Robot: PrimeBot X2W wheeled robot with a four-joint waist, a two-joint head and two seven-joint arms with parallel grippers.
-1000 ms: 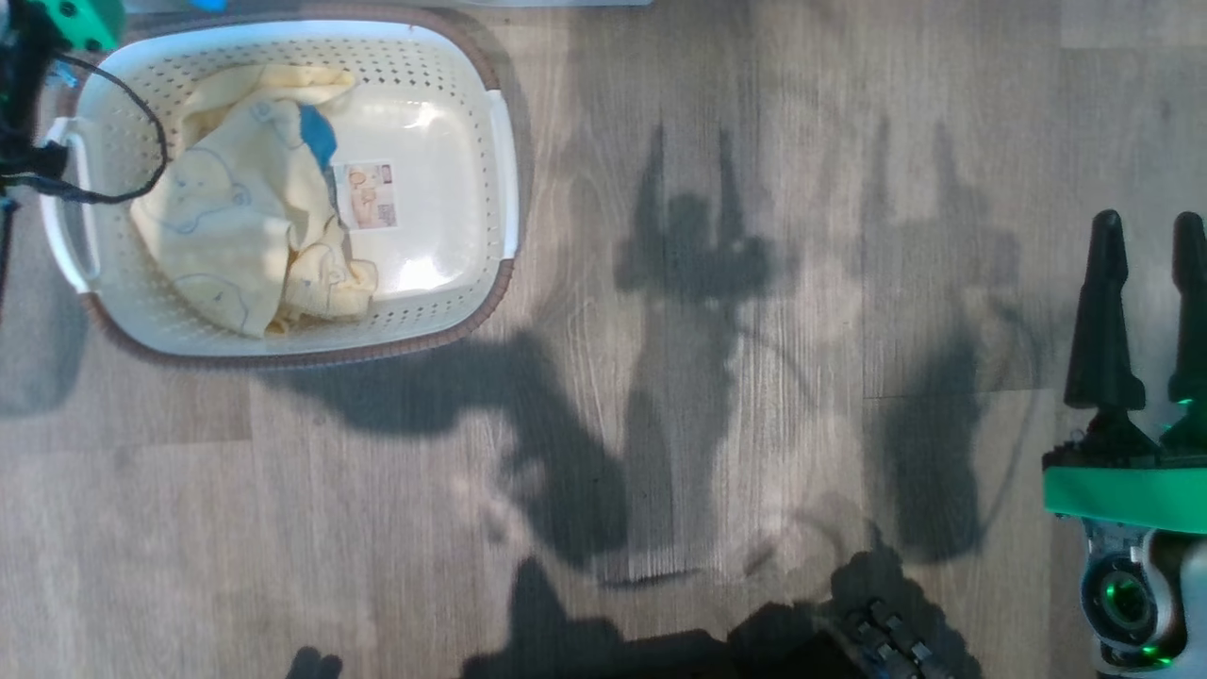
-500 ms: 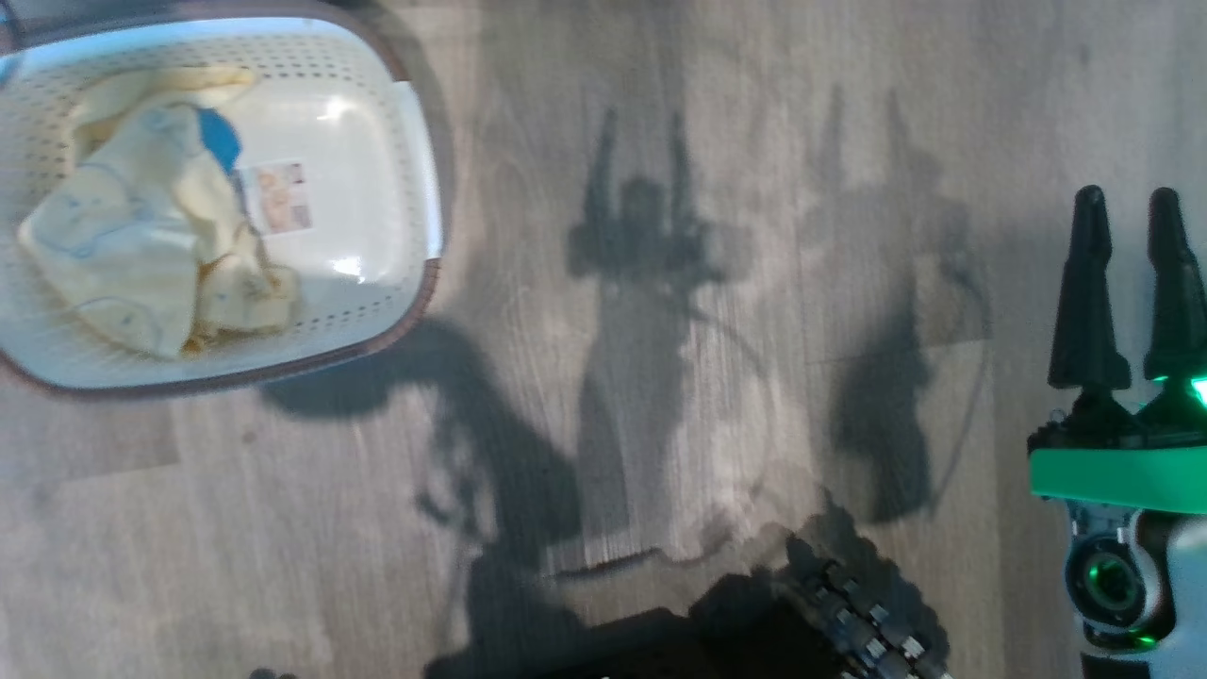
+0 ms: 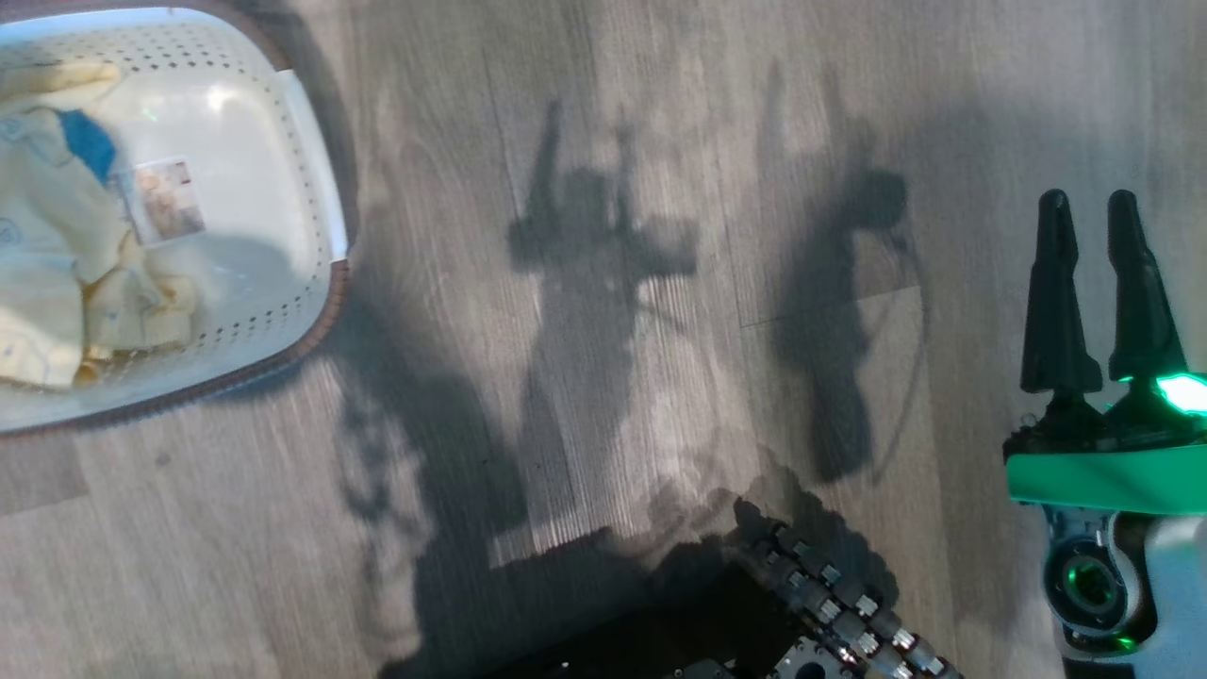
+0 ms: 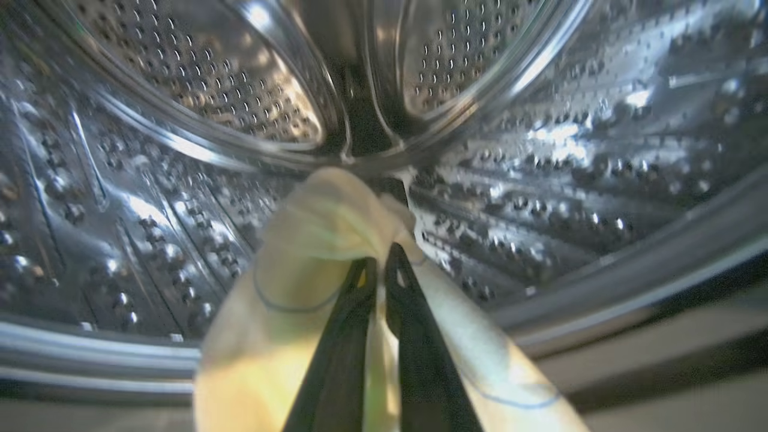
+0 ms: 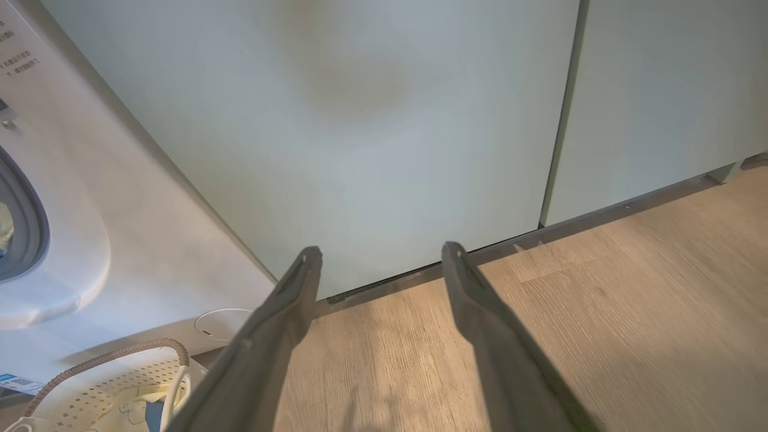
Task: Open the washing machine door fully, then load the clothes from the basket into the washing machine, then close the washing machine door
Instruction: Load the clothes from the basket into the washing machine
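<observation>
My left gripper [image 4: 379, 258] is inside the steel drum [image 4: 570, 150] of the washing machine, shut on a pale yellow garment [image 4: 312, 240] that drapes over both fingers. More of the clothes [image 3: 47, 264] lie in the cream basket [image 3: 321, 283] at the head view's top left. My right gripper [image 3: 1088, 200] hangs open over bare floor at the far right, holding nothing. In the right wrist view the right gripper [image 5: 381, 251] points at the cabinets, with the washing machine [image 5: 90, 198] and the basket [image 5: 108, 360] to its left. The washing machine door is out of view.
Pale green cabinet doors [image 5: 390, 120] stand right of the washer, above a dark plinth gap. The washer's round service flap [image 5: 222, 324] sits low beside the basket. My own dark base [image 3: 830, 604] shows at the head view's bottom edge. Wood floor lies between basket and right gripper.
The head camera has swung, so the basket and shadows have slid left in the picture. The left arm's green part at the top left has left the view. The right gripper stays open.
</observation>
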